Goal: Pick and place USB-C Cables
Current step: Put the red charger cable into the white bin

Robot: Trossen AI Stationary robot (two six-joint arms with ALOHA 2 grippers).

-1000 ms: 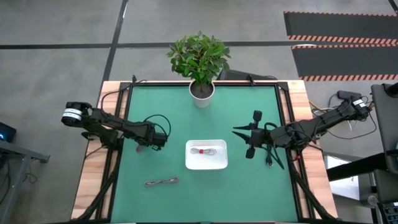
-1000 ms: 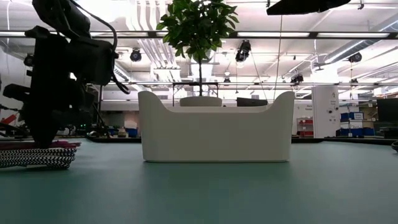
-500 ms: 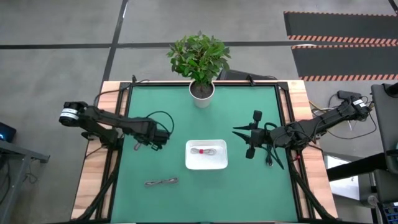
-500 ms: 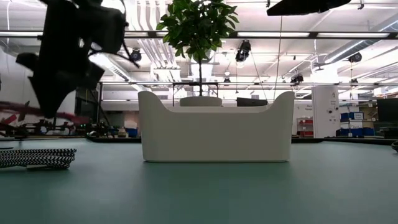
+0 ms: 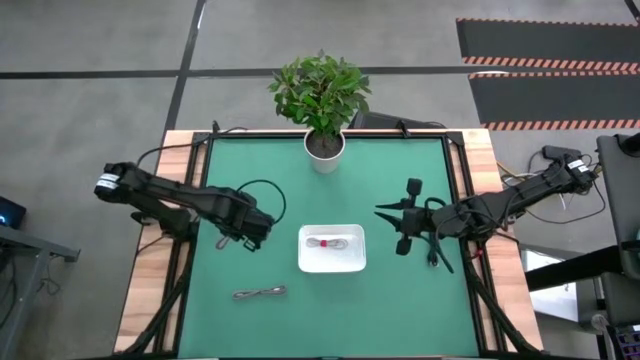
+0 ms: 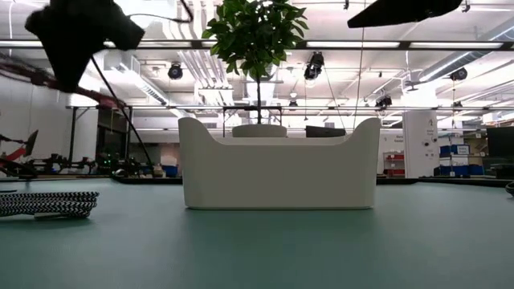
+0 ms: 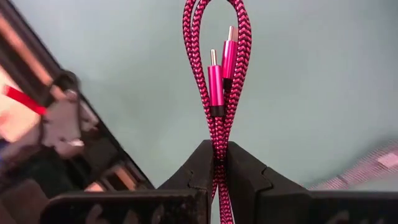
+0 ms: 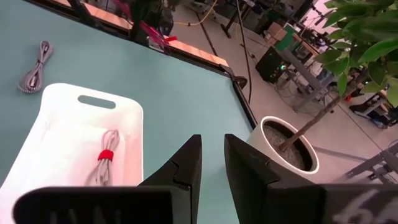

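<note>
A: Which step is this?
B: The carry. Near the desk's front edge lies a grey-brown braided cable [image 5: 260,293]. The left gripper [image 5: 251,237], lifted off the desk, pinches the magenta-pink braided cable [image 7: 217,81].
A: Next?
B: Probably over to the white rectangular plastic tray [image 5: 350,262] at mid-desk, which holds a white-grey cable [image 5: 332,243]. The right gripper [image 5: 385,213] waits beyond it, fingers slightly parted, holding nothing.

Tray [image 5: 345,263] mid-table, one cable [image 5: 332,243] in it; another cable [image 5: 260,293] left-front; plant [image 5: 322,100] behind.
</note>
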